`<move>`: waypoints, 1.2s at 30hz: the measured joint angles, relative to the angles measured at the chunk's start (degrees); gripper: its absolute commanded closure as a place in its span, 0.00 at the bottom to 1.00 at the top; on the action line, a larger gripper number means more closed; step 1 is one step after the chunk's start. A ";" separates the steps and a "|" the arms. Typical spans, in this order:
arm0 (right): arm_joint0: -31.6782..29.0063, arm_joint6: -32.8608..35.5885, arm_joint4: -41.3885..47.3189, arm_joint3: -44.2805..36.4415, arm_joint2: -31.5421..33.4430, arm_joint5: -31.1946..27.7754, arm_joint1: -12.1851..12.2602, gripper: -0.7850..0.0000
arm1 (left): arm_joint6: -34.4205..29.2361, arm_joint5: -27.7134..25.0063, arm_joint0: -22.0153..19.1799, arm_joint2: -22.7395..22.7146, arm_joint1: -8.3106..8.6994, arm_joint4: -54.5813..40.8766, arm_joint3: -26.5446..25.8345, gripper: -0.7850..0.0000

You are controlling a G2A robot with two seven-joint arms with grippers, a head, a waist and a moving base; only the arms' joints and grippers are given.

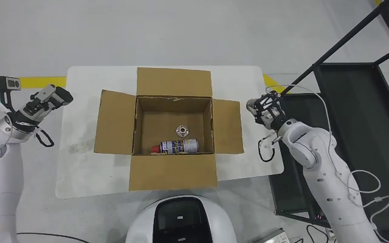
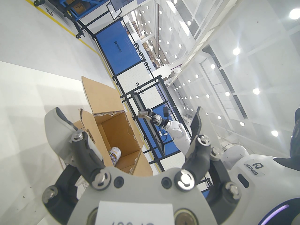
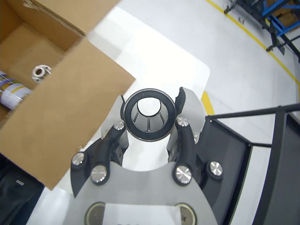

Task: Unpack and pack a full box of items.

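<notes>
Right claw (image 3: 151,101): closed on a short steel cylindrical bushing (image 3: 148,127) with black end rings, fingers pinching its sides. The bore faces the wrist camera, so I judge its long axis runs roughly along the claw's reach. In the top view this claw sits over the 3 o'clock edge of the white table (image 1: 79,164). It is just outside the 3 o'clock flap (image 1: 228,126) of the open brown cardboard box (image 1: 174,103).

Key relation: the box opening lies at 9 o'clock from that claw, with the flap between. Can't tell whether the bushing is going in or out. In means clearing the flap edge; out means bare table right below.

Inside the box:
- White-and-blue labelled spray can (image 1: 180,146) on its side by the 6 o'clock wall, long axis 9–3, red end toward 9.
- Small round metal flange hub (image 1: 181,129) close at its 12 o'clock, apparently not touching.

Left claw (image 2: 127,127): wide open, empty, near the table's 9 o'clock edge, box at its 3 o'clock. The right claw is nearer the contents but loaded; the left is free.

Count: 1 box, 4 flaps open, 1 spray can, 1 flange hub, 1 bushing.
</notes>
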 measured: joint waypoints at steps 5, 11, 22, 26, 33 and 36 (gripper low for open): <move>4.26 0.55 2.62 -4.51 -4.31 -4.50 -0.37 1.00 | 0.00 0.00 0.00 0.00 0.00 0.00 0.00 0.00; 14.61 3.42 3.72 -3.09 -16.14 -8.39 -1.78 1.00 | 0.00 0.00 0.00 0.00 0.00 0.00 0.00 0.00; 36.32 6.80 8.00 12.66 -40.44 -8.44 -8.02 1.00 | 0.00 0.00 0.00 0.00 0.00 0.00 0.00 0.00; 41.58 7.16 8.15 19.64 -47.42 -8.34 -10.77 1.00 | 0.00 0.00 0.00 0.00 0.00 0.00 0.00 0.00; 47.44 5.46 7.23 30.22 -56.65 -8.19 -15.61 1.00 | 0.00 0.00 0.00 0.00 0.00 0.00 0.00 0.00; 49.13 3.78 7.37 35.09 -59.03 -7.68 -17.59 1.00 | 0.00 0.00 0.00 0.00 0.00 0.00 0.00 0.00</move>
